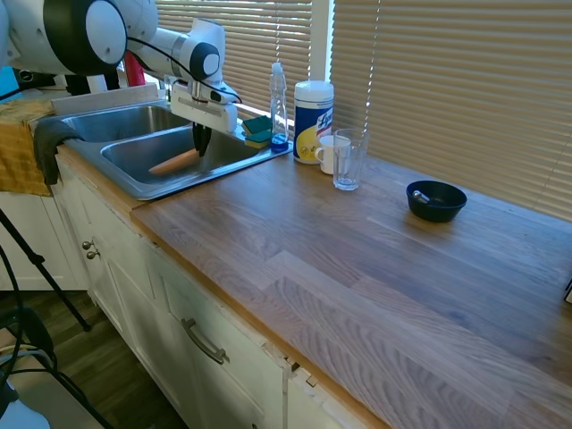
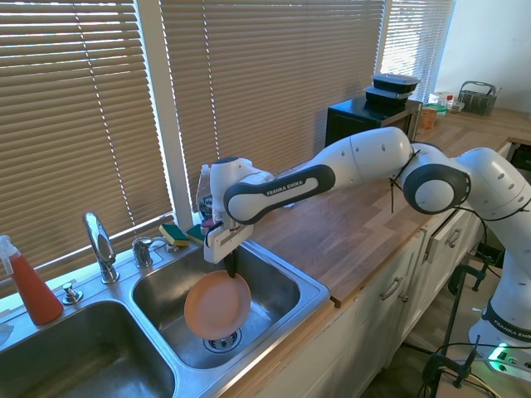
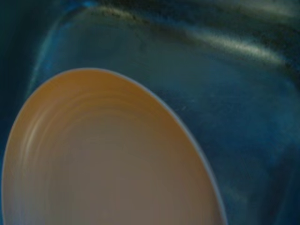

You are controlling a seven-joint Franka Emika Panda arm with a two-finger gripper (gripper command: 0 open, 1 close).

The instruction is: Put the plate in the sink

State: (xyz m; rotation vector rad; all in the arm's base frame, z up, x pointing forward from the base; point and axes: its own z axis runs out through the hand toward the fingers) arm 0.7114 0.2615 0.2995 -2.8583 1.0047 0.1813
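The salmon-orange plate [image 1: 174, 163] [image 2: 217, 305] hangs tilted inside one basin of the steel double sink [image 1: 134, 185] [image 2: 314, 290], over the drain. My gripper [image 1: 202, 148] [image 2: 231, 270] reaches down into that basin and is shut on the plate's upper rim. In the wrist view the plate [image 3: 103, 164] fills the lower left, with the grey basin wall [image 3: 243, 117] behind it.
Behind the sink stand sponges [image 1: 257, 130] and a clear bottle [image 1: 279, 103], and on the counter to the right of it a wipes canister [image 1: 313, 107], a white mug [image 1: 328, 154] and a drinking glass [image 1: 348, 161]. A dark blue bowl [image 1: 436, 200] sits on the counter. The faucet [image 2: 100, 245] and a red spray bottle [image 2: 31, 286] stand behind the other basin.
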